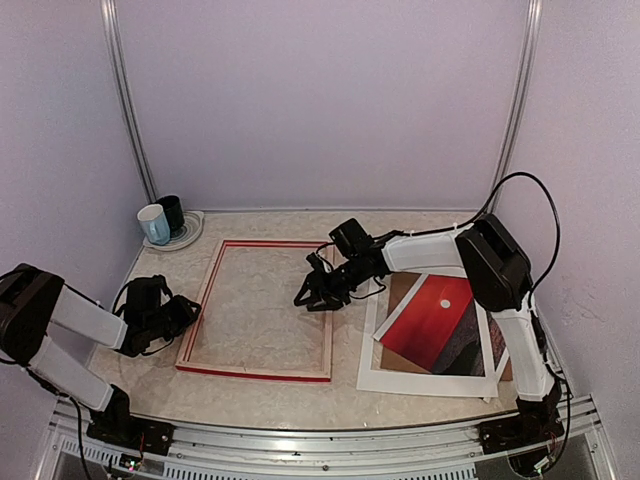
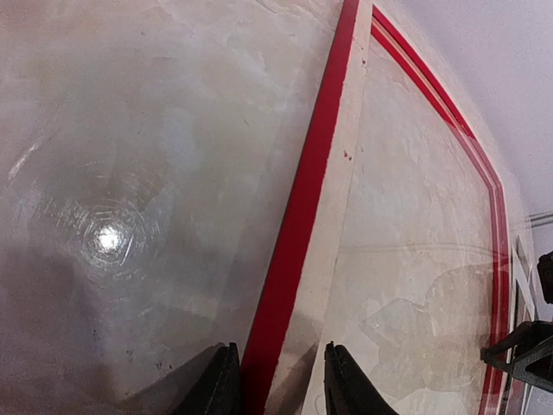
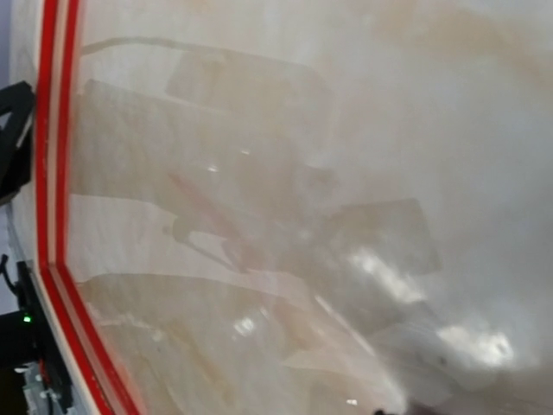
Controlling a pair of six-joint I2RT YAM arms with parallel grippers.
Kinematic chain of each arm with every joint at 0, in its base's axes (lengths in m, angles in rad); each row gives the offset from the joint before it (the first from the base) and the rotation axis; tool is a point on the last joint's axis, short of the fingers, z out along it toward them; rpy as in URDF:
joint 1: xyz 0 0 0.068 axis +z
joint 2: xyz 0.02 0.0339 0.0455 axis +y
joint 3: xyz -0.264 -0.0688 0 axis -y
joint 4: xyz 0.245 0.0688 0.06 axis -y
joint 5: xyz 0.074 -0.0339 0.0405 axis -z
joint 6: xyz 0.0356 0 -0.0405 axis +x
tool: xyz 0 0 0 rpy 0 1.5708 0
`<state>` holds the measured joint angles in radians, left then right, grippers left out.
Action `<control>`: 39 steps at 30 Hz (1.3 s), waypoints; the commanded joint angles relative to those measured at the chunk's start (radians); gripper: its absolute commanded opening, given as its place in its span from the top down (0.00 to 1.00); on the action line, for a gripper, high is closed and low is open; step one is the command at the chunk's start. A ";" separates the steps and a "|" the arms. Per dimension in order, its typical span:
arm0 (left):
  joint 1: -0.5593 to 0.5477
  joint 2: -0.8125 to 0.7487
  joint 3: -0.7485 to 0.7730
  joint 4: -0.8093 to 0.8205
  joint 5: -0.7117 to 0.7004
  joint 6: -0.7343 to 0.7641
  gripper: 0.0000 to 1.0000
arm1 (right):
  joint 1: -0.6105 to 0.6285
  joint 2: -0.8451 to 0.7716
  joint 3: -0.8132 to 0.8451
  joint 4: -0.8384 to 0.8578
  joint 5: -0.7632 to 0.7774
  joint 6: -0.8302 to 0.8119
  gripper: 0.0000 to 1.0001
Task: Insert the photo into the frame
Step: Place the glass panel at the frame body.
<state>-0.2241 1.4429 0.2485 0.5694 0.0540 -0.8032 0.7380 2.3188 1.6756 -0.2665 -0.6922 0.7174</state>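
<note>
The frame (image 1: 255, 372), red-faced with pale wood sides, lies flat at the middle left of the table. My left gripper (image 1: 185, 315) sits low at its left rail. In the left wrist view the two fingers (image 2: 278, 350) press on either side of that red rail (image 2: 302, 199). My right gripper (image 1: 313, 300) hovers inside the frame near its right rail, fingers apart with nothing between them. The right wrist view is blurred and shows a glossy pane and the frame's red edge (image 3: 47, 173). The photo (image 1: 425, 325), a red sky with a white sun, lies tilted to the right of the frame.
Over the photo lies a white mat border (image 1: 400, 380), and under the photo a brown backing board (image 1: 400, 290). At the back left stand a light blue mug (image 1: 153, 224) and a dark mug (image 1: 173, 213) on a plate (image 1: 190, 232). Walls enclose the table on three sides.
</note>
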 commanded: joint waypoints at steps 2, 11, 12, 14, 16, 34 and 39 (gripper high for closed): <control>0.002 0.024 -0.017 -0.076 0.030 0.001 0.65 | 0.007 -0.060 0.001 -0.125 0.090 -0.055 0.52; 0.005 0.022 -0.018 -0.077 0.030 0.001 0.65 | 0.007 -0.111 -0.014 -0.225 0.177 -0.097 0.51; 0.007 0.022 -0.019 -0.077 0.030 0.001 0.65 | 0.007 -0.118 -0.016 -0.239 0.193 -0.101 0.51; 0.006 0.021 -0.020 -0.077 0.032 0.002 0.65 | 0.008 -0.135 -0.020 -0.266 0.229 -0.112 0.51; 0.006 0.019 -0.020 -0.077 0.033 0.001 0.65 | 0.007 -0.149 -0.023 -0.291 0.265 -0.121 0.50; 0.008 0.022 -0.020 -0.074 0.035 0.001 0.65 | 0.003 -0.212 -0.019 -0.380 0.361 -0.182 0.48; 0.008 0.024 -0.020 -0.071 0.035 0.001 0.65 | 0.004 -0.189 0.002 -0.365 0.382 -0.196 0.48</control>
<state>-0.2192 1.4429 0.2481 0.5694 0.0666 -0.8032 0.7376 2.1387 1.6630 -0.6380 -0.3286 0.5430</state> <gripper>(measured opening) 0.348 0.519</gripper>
